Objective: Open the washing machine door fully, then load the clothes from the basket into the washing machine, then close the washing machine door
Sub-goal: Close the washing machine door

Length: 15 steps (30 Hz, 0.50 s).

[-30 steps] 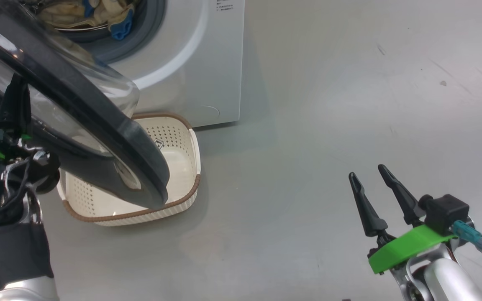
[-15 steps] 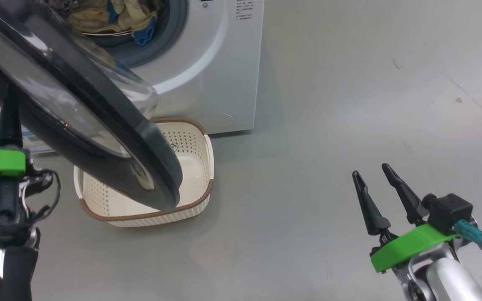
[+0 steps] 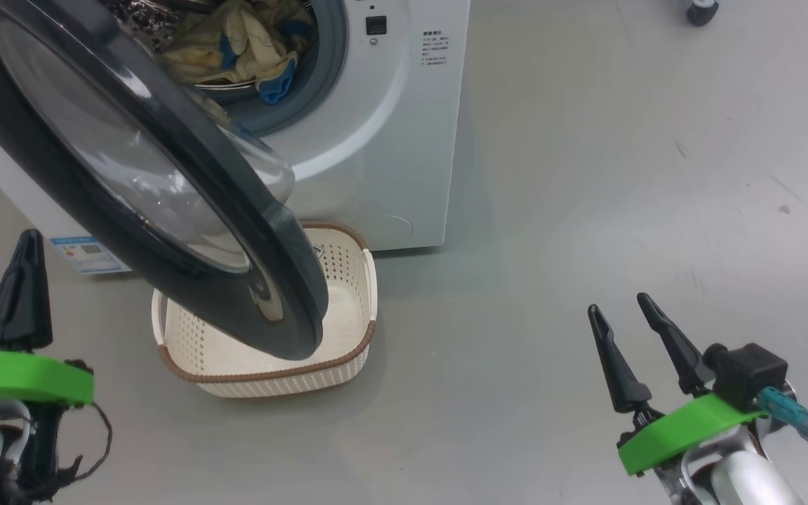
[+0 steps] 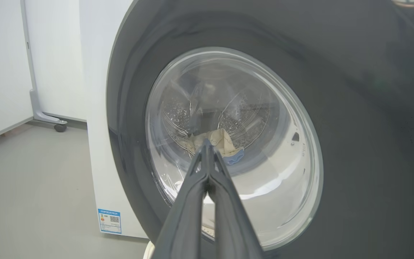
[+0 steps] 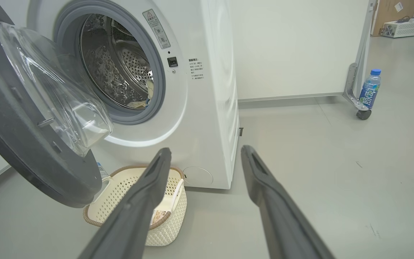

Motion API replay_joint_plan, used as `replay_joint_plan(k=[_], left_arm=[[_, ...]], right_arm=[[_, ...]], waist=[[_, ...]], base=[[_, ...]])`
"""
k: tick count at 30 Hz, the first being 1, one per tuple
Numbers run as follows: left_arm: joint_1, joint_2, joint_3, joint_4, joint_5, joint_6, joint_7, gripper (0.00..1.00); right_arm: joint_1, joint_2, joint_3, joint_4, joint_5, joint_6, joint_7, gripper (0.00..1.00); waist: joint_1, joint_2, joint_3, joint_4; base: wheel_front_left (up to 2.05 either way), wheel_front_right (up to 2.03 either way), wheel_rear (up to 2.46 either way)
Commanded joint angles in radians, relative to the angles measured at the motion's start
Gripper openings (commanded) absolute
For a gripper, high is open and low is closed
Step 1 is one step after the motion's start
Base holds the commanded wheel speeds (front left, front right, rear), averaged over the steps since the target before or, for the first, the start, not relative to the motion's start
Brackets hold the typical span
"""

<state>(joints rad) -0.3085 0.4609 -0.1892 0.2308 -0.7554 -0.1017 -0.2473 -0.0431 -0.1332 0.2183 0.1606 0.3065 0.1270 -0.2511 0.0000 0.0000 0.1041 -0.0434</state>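
The white washing machine (image 3: 404, 126) stands at the top left with its black-rimmed washing machine door (image 3: 186, 231) swung out over the basket (image 3: 348, 361). Pale yellow clothes (image 3: 243, 42) with blue cuffs lie in the drum. In the right wrist view the basket (image 5: 173, 219) shows a bare floor with a sticker; the door (image 5: 31, 169) hides part of it. My left gripper (image 3: 23, 242) is shut, empty, a short way off the door's outer face. In the left wrist view my left gripper (image 4: 207, 144) points at the glass bowl (image 4: 264, 169). My right gripper (image 3: 617, 303) (image 5: 205, 150) is open, empty, out on the floor.
A blue bottle (image 5: 370, 88) stands by the caster (image 5: 362, 114) of a white panel behind the machine. A second wheeled panel foot (image 4: 49, 120) sits left of the machine. A blue label (image 3: 88, 254) is low on the washer's front. Grey floor spreads to the right.
The head camera has shifted, so the washer and basket sit lower and further right. My left gripper has drawn back from the door's rim. The right arm holds still.
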Motion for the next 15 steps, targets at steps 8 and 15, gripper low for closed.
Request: replay_joint_plan(k=[8, 15], left_arm=[[0.110, 0.049, 0.098, -0.129, 0.239, 0.089, -0.014, 0.93], [0.218, -0.001, 0.143, -0.188, 0.313, 0.115, -0.014, 1.00]], right_arm=[[0.015, -0.003, 0.006, -0.047, -0.008, 0.004, -0.011, 1.00], [0.027, -0.001, 0.009, -0.050, -0.014, 0.004, -0.011, 1.00]], waist=[[0.0000, 0.0000, -0.026, 0.009], [0.0000, 0.0000, -0.042, 0.005]], base=[[0.00, 0.00, 0.00], [0.00, 0.00, 0.00]])
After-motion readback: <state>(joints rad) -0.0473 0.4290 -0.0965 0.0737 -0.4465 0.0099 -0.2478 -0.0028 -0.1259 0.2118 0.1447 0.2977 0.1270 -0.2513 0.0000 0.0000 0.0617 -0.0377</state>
